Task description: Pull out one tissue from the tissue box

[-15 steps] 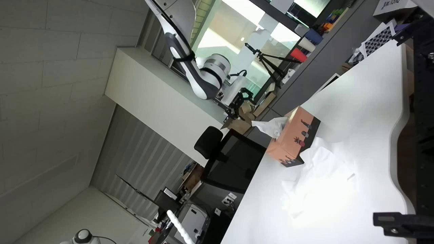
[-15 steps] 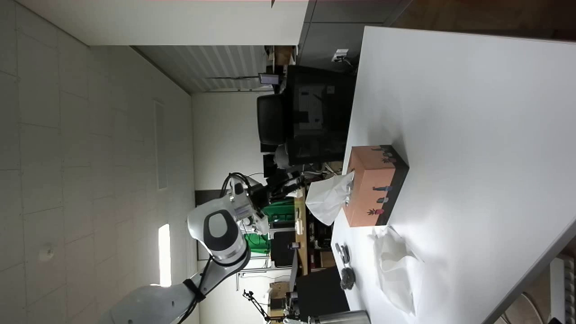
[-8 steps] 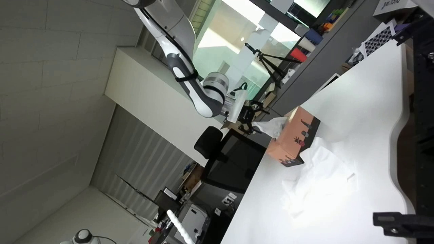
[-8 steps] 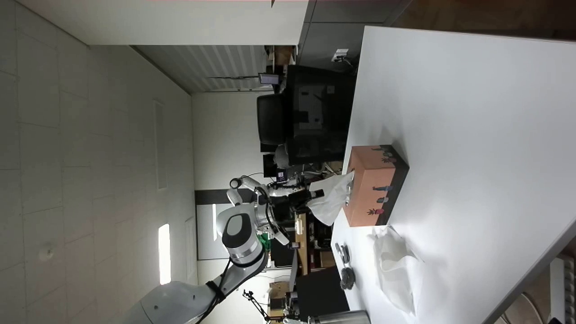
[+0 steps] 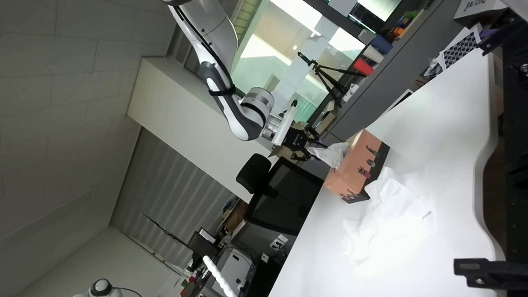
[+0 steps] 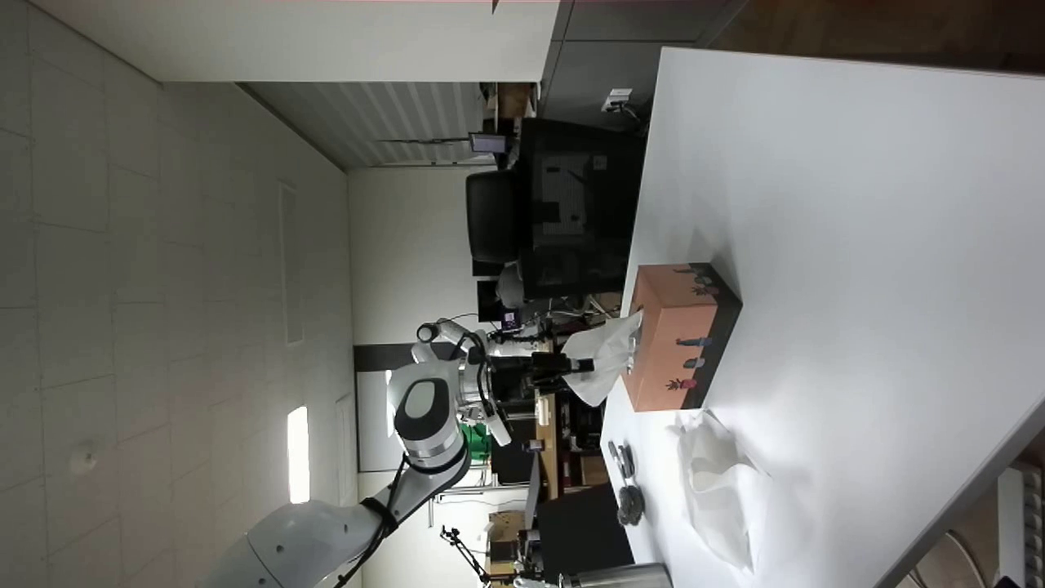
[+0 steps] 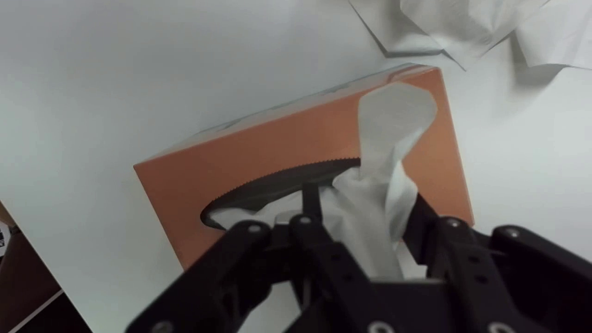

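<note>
Both exterior views are tipped on their sides, so that up in the room points roughly left. Starting at the left of an exterior view, the white and grey robot arm (image 6: pixel 314 531) slants from the lower left to a bent joint, then turns so that the black claw (image 5: pixel 321 152) points towards the worktop (image 6: pixel 857 245), just over the tissue box (image 6: pixel 673 351). The claw is released — its two fingers (image 7: pixel 312 199) stand well apart, with part of a white tissue (image 6: pixel 611 347) in the gap between them. Whether either finger touches the paper cannot be told.

Further right comes the tissue box, its base flat on the worktop: orange, with a dark band at the bottom and small plant pictures on its sides. In the wrist view, a dark oval mouth (image 7: pixel 268 187) in its orange top begins left of the fingertips. The tissue comes up out of this mouth, its base in it, its free end leaning above the right part of the box's top.

Last, at the upper right of that view, loose crumpled tissue paper (image 7: pixel 467 27) lies on the worktop just beside the box — how many sheets is hard to tell.
</note>
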